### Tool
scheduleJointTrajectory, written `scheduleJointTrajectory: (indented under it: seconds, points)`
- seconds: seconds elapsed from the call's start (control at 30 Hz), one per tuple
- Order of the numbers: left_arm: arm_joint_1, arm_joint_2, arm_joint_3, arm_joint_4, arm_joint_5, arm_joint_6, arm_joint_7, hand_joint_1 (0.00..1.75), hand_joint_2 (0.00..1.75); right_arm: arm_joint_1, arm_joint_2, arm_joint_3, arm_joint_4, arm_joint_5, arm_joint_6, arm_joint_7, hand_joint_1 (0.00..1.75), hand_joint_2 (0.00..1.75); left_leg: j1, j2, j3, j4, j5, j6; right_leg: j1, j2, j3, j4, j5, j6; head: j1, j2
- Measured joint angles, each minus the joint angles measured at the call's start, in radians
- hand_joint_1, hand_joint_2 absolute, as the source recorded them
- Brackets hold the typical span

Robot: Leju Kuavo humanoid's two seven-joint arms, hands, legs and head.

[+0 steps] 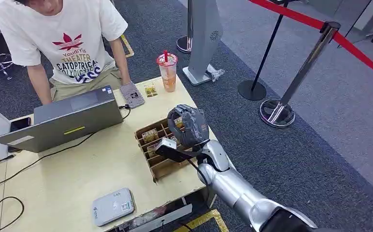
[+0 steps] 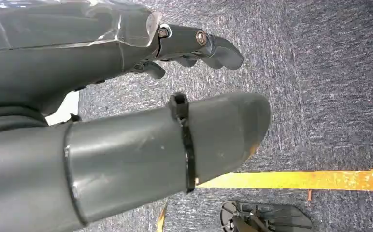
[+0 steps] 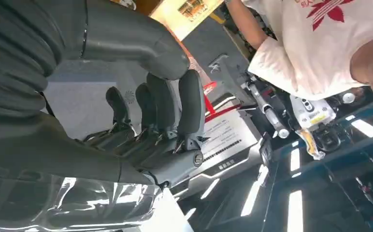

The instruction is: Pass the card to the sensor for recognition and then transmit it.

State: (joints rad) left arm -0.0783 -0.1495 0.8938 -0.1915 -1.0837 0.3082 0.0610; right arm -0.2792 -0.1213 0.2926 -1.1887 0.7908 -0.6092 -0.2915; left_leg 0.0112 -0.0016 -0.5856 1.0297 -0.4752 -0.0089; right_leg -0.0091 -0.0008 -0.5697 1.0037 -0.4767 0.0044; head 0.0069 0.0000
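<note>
Right hand [image 1: 188,124] over cardboard box [image 1: 161,166] w/ cards [image 1: 150,136] in compartments.

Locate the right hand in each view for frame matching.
Head view: right hand at centre, above the cardboard divider box.
Right wrist view: right hand, left half, fingers curled.
Left wrist view: the left hand instead, over carpet.
Shared landmark: person's white T-shirt, head and right wrist views.
</note>
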Motion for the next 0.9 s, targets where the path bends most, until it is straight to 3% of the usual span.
scheduleJointTrajectory:
  seconds: [0.23, 0.37, 0.57, 0.63, 0.67, 0.9]
  points:
    - [-0.001, 0.0, 0.0, 0.0, -0.005, -0.003, 0.0, 0.0, 0.0, 0.036, -0.013, -0.002, -0.014, 0.002, 0.002, 0.014, 1.36, 1.75, 0.0, 0.0, 0.0, 0.0, 0.0, 0.0, 0.0, 0.0, 0.0, 0.0, 0.0, 0.0, 0.0, 0.0]
    - [0.0, -0.001, 0.0, 0.0, -0.005, -0.004, 0.0, 0.0, 0.0, 0.051, -0.019, -0.008, -0.014, 0.025, 0.009, 0.031, 1.12, 1.75, 0.0, 0.0, 0.0, 0.0, 0.0, 0.0, 0.0, 0.0, 0.0, 0.0, 0.0, 0.0, 0.0, 0.0]
    - [0.0, 0.0, 0.0, 0.0, -0.01, -0.009, -0.001, 0.0, 0.0, 0.073, -0.026, -0.023, -0.014, 0.033, 0.015, 0.035, 0.98, 1.75, 0.0, 0.0, 0.0, 0.0, 0.0, 0.0, 0.0, 0.0, 0.0, 0.0, 0.0, 0.0, 0.0, 0.0]
    - [-0.001, 0.0, 0.0, 0.0, -0.012, -0.01, -0.001, 0.0, 0.0, 0.079, -0.029, -0.026, -0.013, 0.033, 0.019, 0.035, 0.99, 1.75, 0.0, 0.0, 0.0, 0.0, 0.0, 0.0, 0.0, 0.0, 0.0, 0.0, 0.0, 0.0, 0.0, 0.0]
    - [-0.001, 0.0, 0.0, 0.0, -0.013, -0.011, -0.001, 0.0, 0.0, 0.081, -0.03, -0.026, -0.013, 0.033, 0.019, 0.035, 1.08, 1.75, 0.0, 0.0, 0.0, 0.0, 0.0, 0.0, 0.0, 0.0, 0.0, 0.0, 0.0, 0.0, 0.0, 0.0]
    - [-0.008, 0.0, 0.0, 0.0, -0.027, -0.015, 0.0, 0.0, 0.0, 0.096, -0.036, -0.03, -0.013, 0.03, 0.026, 0.037, 1.03, 1.75, 0.0, 0.0, 0.0, 0.0, 0.0, 0.0, 0.0, 0.0, 0.0, 0.0, 0.0, 0.0, 0.0, 0.0]
